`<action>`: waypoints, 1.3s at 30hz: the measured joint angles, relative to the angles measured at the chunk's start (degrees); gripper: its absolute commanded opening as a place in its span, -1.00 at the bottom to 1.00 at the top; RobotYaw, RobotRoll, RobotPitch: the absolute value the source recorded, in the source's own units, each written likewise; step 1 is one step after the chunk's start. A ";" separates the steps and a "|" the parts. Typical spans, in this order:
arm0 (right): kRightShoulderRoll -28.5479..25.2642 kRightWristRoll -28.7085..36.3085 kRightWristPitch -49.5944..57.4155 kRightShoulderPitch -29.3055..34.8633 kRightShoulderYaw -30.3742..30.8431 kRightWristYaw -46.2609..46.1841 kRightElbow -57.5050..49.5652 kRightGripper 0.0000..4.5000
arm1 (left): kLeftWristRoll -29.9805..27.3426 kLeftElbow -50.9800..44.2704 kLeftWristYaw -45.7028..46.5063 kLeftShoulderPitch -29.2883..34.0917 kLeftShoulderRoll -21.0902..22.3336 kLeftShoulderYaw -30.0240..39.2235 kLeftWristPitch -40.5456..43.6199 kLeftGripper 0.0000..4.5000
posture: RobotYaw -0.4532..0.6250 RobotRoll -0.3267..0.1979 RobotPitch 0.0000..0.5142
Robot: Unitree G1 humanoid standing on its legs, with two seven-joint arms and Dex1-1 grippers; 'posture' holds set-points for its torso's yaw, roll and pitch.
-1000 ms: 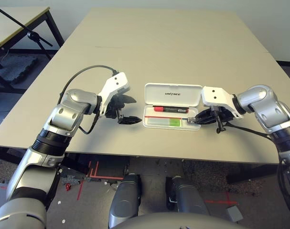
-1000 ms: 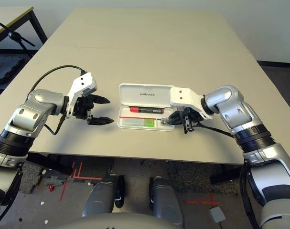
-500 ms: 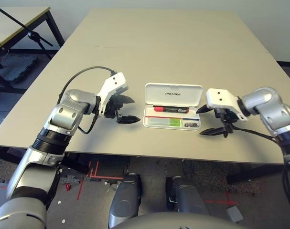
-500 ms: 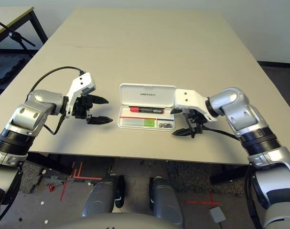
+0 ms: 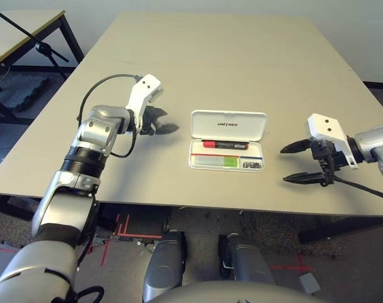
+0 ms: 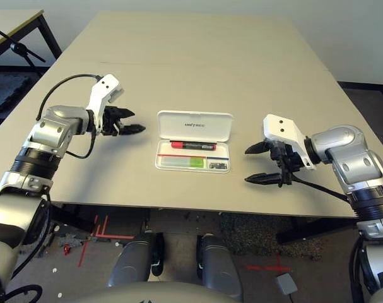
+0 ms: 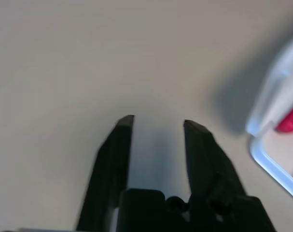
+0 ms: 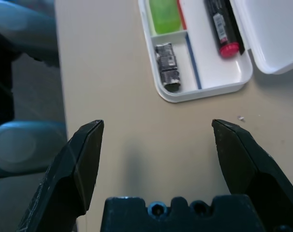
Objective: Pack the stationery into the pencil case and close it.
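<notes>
The pencil case lies open at the centre of the frame near the table's front edge, lid tilted back so the tray can take things. In the tray lie the red marker, the pale stick with its green end and the tiny dark block, so packing looks done and only closing remains. The right gripper, at the right, stands wide and empty, well clear. The left gripper, left of the lid, has its fingers drawn narrow with nothing between them, probably to push the lid down.
</notes>
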 measured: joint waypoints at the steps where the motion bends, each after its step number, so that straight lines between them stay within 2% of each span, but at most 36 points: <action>1: -0.58 0.76 0.15 0.34 -0.47 0.40 -0.26 1.00 | 0.28 1.74 -0.41 -0.83 -0.09 -0.02 -1.79 -0.66 | 0.14 0.25 -0.69; 3: -1.38 2.42 0.71 1.39 -2.21 1.18 -0.97 1.00 | 0.88 6.33 -1.99 -3.43 -0.36 -0.24 -4.96 -0.99 | 0.11 0.25 -0.69; 7: -2.95 4.47 1.07 4.10 -4.41 1.54 -2.16 1.00 | 3.27 15.02 -6.14 -8.72 -1.06 -1.41 -11.51 -0.99 | 0.06 0.25 -0.68; 12: -3.89 6.50 2.16 8.26 -7.10 0.74 -5.42 1.00 | 6.73 24.17 -10.26 -14.47 -4.16 -3.08 -19.19 -0.99 | -0.06 0.25 -0.67; 19: -4.62 8.82 4.29 15.95 -11.74 -2.19 -11.41 1.00 | 10.29 28.18 -18.19 -18.49 -9.43 -5.81 -25.85 -0.99 | -0.13 0.25 -0.66; 29: -5.14 10.04 5.18 18.69 -13.73 -3.76 -13.19 1.00 | 12.03 25.85 -28.08 -17.48 -10.73 -7.65 -27.42 -0.99 | -0.11 0.25 -0.65; 34: -5.13 10.10 5.17 17.09 -13.34 -3.71 -13.06 1.00 | 11.88 18.19 -31.65 -12.82 -9.89 -7.99 -24.94 -0.99 | -0.05 0.25 -0.64; 39: -4.98 10.04 5.02 13.57 -11.41 -3.27 -12.36 1.00 | 11.58 4.89 -34.41 -5.07 -8.75 -9.34 -18.81 -0.99 | -0.03 0.25 -0.64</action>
